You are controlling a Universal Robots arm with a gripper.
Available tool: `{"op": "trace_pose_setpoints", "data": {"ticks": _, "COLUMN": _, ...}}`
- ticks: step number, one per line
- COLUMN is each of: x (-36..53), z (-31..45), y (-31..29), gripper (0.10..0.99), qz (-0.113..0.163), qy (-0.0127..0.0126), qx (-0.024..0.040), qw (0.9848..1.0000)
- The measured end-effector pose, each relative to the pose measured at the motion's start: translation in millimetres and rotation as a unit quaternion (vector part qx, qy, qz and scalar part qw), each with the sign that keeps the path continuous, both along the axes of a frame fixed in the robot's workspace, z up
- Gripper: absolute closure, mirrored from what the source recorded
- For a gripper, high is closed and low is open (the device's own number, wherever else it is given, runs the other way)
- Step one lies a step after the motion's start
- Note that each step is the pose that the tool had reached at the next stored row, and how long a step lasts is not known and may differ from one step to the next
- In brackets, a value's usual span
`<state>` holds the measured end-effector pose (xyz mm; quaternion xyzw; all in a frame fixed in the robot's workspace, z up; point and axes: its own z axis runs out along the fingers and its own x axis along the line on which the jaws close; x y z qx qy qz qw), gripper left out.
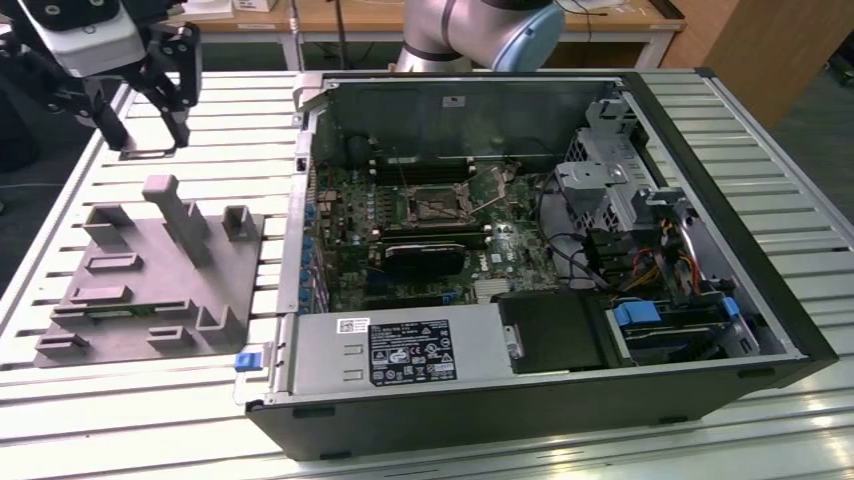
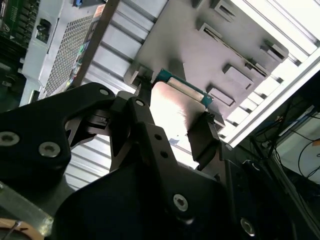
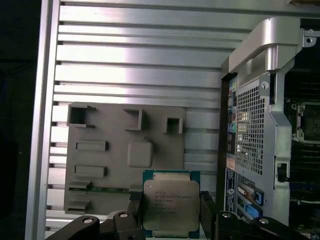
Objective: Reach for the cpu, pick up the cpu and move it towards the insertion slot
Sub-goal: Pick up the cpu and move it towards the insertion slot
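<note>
My gripper (image 1: 150,146) hangs high over the slatted table at the exterior view's far left, shut on the cpu (image 1: 150,153), which shows there edge-on as a thin grey plate. In the first wrist view the cpu (image 3: 171,202) is a silvery square on a green rim, clamped between two black fingers (image 3: 207,212). The second wrist view looks along the gripper (image 2: 175,115) at the bright cpu (image 2: 172,107) held above the fixture. The insertion slot (image 1: 434,208) lies inside the open computer case, well to the exterior view's right of the gripper, with its lever raised.
A grey plastic fixture (image 1: 147,270) with upright pegs lies on the table below the gripper, and a green strip sits in one of its grooves (image 3: 100,188). The open case's metal wall (image 1: 304,150) stands between gripper and motherboard. A power supply (image 1: 394,350) fills the case's near side.
</note>
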<state>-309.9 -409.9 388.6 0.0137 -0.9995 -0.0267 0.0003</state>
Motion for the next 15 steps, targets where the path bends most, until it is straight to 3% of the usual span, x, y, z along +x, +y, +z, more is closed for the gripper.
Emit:
{"op": "trace_pose_setpoints", "data": {"ticks": 7, "x": 20.4, "z": 0.0, "y": 0.0, "gripper": 0.545, "qz": 0.000, "qy": 0.0001, "qx": 0.0000, "qw": 1.0000}}
{"op": "trace_pose_setpoints", "data": {"ticks": 15, "x": 50.2, "z": 0.0, "y": 0.0, "gripper": 0.545, "qz": 0.000, "qy": 0.0006, "qx": 0.0000, "qw": 1.0000}}
